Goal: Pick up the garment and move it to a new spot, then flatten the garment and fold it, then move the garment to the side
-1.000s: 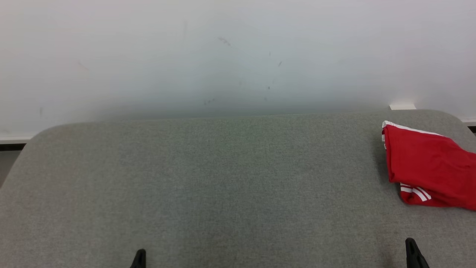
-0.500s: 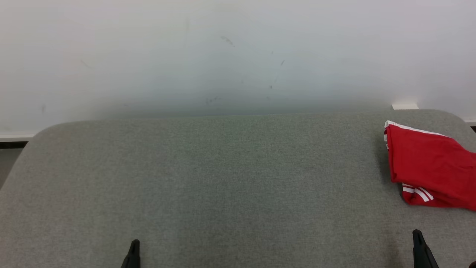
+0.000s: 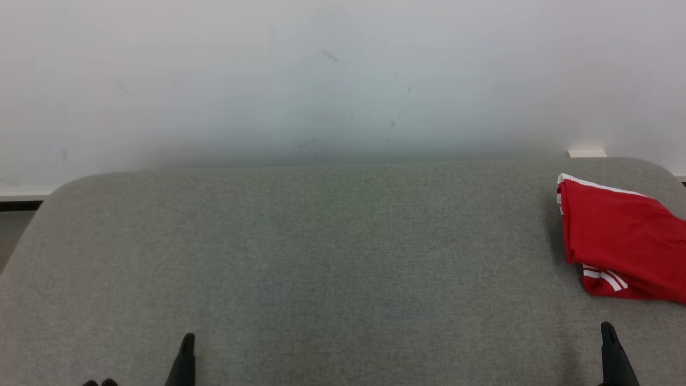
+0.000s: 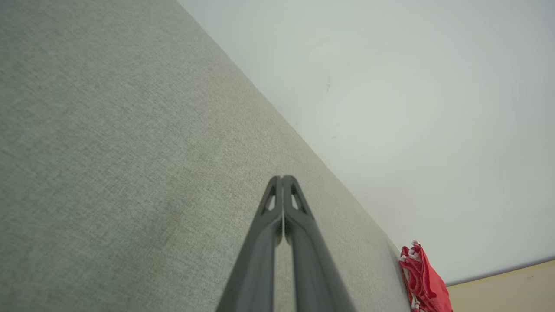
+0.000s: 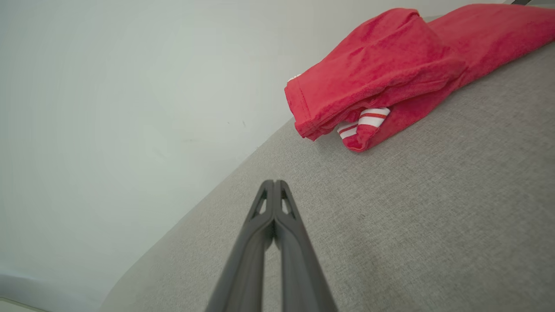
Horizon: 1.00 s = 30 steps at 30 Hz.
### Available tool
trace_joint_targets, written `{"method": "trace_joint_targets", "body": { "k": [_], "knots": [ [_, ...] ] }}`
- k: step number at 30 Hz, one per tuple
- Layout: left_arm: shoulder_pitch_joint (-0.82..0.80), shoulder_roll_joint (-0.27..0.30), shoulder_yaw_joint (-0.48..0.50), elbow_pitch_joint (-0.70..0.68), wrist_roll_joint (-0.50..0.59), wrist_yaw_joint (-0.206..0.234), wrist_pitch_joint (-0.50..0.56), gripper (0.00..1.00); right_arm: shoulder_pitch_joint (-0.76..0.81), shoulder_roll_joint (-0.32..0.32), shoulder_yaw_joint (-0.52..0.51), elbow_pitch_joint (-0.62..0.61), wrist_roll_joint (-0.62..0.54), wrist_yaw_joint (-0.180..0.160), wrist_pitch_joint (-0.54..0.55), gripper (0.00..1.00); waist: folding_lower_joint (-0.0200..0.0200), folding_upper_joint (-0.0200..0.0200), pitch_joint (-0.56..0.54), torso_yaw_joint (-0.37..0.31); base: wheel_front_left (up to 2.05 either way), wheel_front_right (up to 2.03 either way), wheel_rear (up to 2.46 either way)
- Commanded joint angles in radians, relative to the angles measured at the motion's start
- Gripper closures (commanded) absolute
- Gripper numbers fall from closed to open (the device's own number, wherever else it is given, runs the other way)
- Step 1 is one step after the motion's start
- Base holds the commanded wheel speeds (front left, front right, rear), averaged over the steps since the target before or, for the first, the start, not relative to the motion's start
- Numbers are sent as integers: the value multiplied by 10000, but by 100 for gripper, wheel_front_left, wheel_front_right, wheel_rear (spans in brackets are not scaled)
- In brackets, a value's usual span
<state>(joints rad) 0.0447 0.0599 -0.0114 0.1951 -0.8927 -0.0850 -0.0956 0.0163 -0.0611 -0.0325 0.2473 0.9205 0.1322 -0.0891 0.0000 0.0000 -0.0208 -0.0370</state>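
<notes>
Wide grey fabric-covered table w/ rounded far corners (image 3: 321, 257), top looks flat & smooth. On it there's a roughly folded red cloth garment w/ white stripes (image 3: 621, 236), lying by the far right corner, close to the table's right edge

In the head view the garment (image 3: 621, 236) is cut off by the right edge, and its stripes are half covered by the upper fold. The left gripper (image 3: 185, 356) and right gripper (image 3: 612, 351) are cut off at the bottom edge. Two dark tips (image 3: 99, 383) at the lower left cannot be identified. In the left wrist view the garment is clipped at the bottom.
</notes>
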Motion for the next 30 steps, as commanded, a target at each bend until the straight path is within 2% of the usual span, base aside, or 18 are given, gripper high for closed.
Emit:
{"method": "trace_joint_targets", "body": {
  "k": [1,30],
  "knots": [
    [-227,106,59,-57,-301,-51,72,100,-278,-91,-40,-86,306,-10,50,100,0,0,3,6,0,0,0],
    [-875,178,419,168,-3618,-215,842,100,-785,-184,-199,-41,3476,-16,799,100,0,0,78,141,0,0,0]
  ]
}}
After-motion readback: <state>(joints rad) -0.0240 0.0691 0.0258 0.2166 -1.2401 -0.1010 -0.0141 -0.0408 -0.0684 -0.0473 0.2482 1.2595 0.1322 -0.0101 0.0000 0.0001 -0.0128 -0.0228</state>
